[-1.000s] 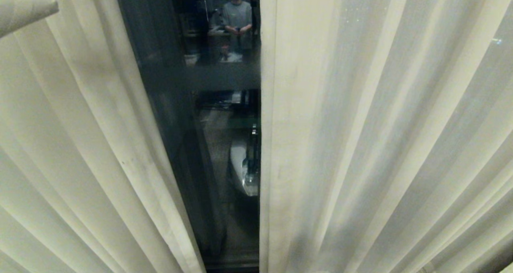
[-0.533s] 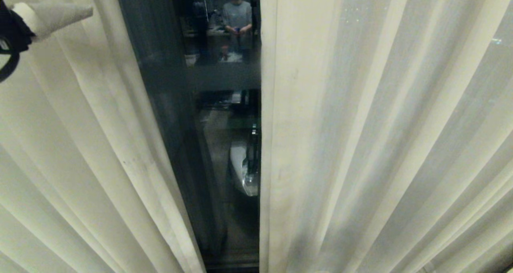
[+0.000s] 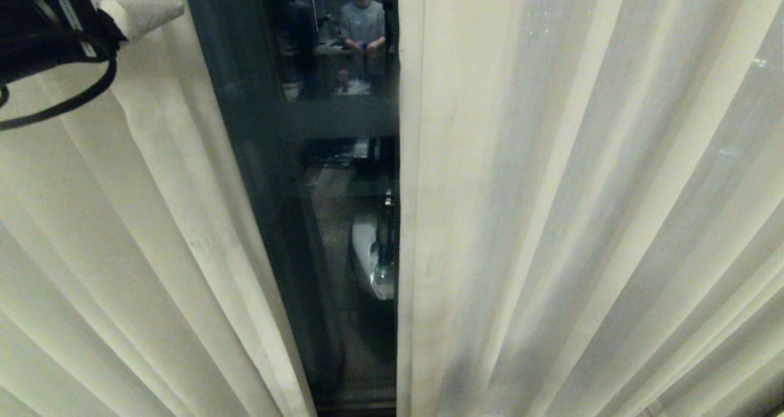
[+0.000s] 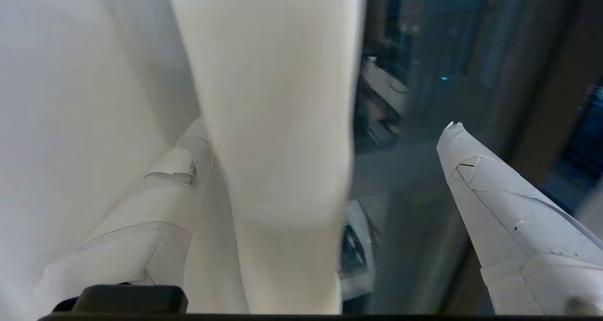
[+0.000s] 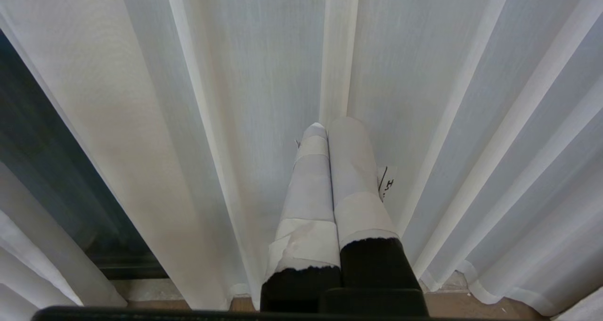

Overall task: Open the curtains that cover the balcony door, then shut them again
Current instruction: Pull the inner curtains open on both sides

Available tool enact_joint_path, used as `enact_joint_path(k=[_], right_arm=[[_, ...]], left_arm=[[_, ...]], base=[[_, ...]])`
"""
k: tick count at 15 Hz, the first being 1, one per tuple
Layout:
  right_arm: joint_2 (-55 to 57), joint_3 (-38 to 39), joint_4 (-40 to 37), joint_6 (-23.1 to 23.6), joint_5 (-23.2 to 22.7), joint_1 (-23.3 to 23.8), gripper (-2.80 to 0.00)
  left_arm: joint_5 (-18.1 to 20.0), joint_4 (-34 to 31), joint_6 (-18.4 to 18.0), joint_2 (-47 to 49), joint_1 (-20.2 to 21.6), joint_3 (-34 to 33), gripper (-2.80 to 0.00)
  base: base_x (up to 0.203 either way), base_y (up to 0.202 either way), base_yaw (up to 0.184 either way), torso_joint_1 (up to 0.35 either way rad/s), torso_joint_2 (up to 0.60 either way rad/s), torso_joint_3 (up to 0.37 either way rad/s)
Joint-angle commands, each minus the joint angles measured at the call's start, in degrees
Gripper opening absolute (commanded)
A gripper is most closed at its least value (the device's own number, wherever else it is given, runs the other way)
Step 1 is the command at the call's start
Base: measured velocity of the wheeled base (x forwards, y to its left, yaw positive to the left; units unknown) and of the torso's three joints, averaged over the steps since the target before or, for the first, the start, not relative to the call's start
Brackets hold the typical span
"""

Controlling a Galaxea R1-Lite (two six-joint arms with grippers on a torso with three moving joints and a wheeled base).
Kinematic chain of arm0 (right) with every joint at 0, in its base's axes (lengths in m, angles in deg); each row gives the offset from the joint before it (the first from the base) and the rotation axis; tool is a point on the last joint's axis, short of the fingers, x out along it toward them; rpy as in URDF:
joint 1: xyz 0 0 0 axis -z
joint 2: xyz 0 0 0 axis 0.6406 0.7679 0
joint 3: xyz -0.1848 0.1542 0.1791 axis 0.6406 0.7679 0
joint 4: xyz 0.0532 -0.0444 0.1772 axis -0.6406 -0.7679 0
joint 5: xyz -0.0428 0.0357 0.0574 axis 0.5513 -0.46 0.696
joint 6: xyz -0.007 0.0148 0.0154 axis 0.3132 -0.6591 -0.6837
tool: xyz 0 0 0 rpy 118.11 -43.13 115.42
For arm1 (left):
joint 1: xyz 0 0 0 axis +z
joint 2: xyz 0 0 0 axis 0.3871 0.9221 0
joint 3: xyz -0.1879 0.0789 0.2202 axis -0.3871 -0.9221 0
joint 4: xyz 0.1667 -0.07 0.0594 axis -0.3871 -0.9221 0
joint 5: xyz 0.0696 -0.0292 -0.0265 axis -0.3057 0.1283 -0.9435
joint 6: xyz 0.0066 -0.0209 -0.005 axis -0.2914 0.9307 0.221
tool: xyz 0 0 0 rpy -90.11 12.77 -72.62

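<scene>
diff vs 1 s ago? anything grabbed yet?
The left gripper has come further into the head view from the upper left, toward the left curtain's inner edge. Its jaws are open astride that edge; nothing is gripped. Curtain gap, balcony door and shut right gripper are unchanged.

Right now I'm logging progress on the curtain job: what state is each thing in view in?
left curtain: drawn partly aside, its inner edge fold between the left hand's fingers, not yet clamped.
right curtain: hanging straight, covering its side.
balcony door: shut, glass exposed in the gap between the panels.
left hand: open, raised at the left curtain's edge.
right hand: shut, empty, low before the right curtain.
</scene>
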Motion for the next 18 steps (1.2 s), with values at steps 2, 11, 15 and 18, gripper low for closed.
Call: enact_joint_path(k=[2, 11, 15, 18], right_arm=[[0.1, 0.0, 0.0, 0.0, 0.0, 0.0, -2.80], [0.1, 0.0, 0.0, 0.0, -0.1, 0.0, -2.80], [0.1, 0.0, 0.0, 0.0, -0.1, 0.0, -2.80], [0.1, 0.0, 0.0, 0.0, 0.0, 0.0, -2.80]], left_arm=[[-0.4, 0.3, 0.1, 2.9, -0.3, 0.2, 0.00], [-0.5, 0.4, 0.0, 4.1, -1.1, -0.4, -2.80], [-1.7, 0.4, 0.0, 3.5, -0.6, -0.8, -2.80], [-2.9, 0.4, 0.0, 2.5, -0.4, -0.9, -2.80]], base=[[0.000, 0.000, 0.000, 0.000, 0.00, 0.000], [0.000, 0.000, 0.000, 0.000, 0.00, 0.000], [0.000, 0.000, 0.000, 0.000, 0.00, 0.000], [0.000, 0.000, 0.000, 0.000, 0.00, 0.000]])
